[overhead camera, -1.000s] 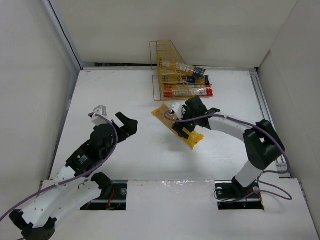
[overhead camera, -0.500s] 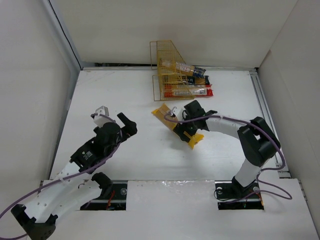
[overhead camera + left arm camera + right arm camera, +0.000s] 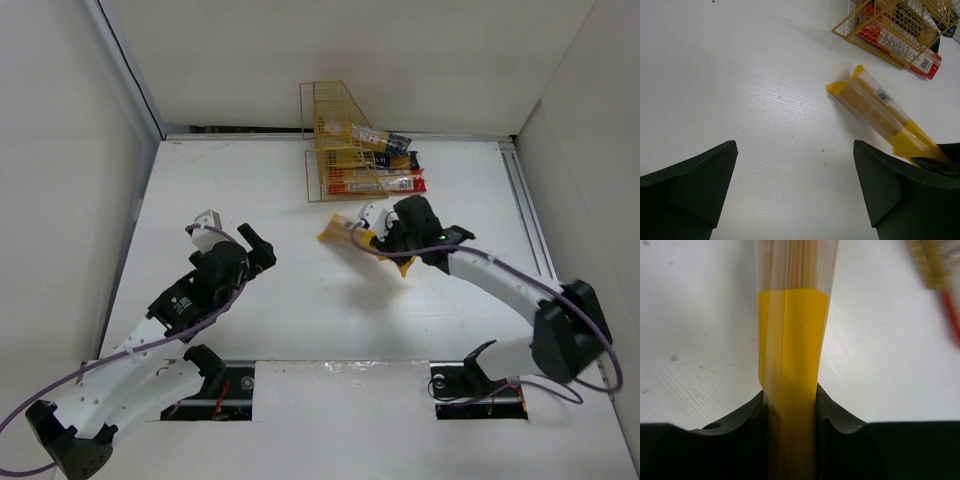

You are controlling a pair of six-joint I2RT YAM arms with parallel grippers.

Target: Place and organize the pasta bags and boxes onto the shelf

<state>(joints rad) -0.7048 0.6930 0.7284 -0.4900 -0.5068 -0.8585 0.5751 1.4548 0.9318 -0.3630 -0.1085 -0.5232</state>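
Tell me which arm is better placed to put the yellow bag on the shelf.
Right. The right gripper is shut on the yellow bag, just in front of the shelf. The left gripper is open, empty and farther from both.

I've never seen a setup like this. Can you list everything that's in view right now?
Shelf: one, yellow-gold wire mesh, far side of the table.
Clear bag with blue ends: one, upper part of the shelf, sticking out to the right.
Red-and-white box: one, bottom of the shelf, right end sticking out.
Dark blue pack: one, between those two, mostly hidden by the mesh.
Yellow bag: one, yellow ends with a clear middle, in front of the shelf, held at one end.
Table: one, white.
Left arm: one, black and white, near left; jaws open and empty.
Right arm: one, black and white, near right; jaws shut on the yellow bag.
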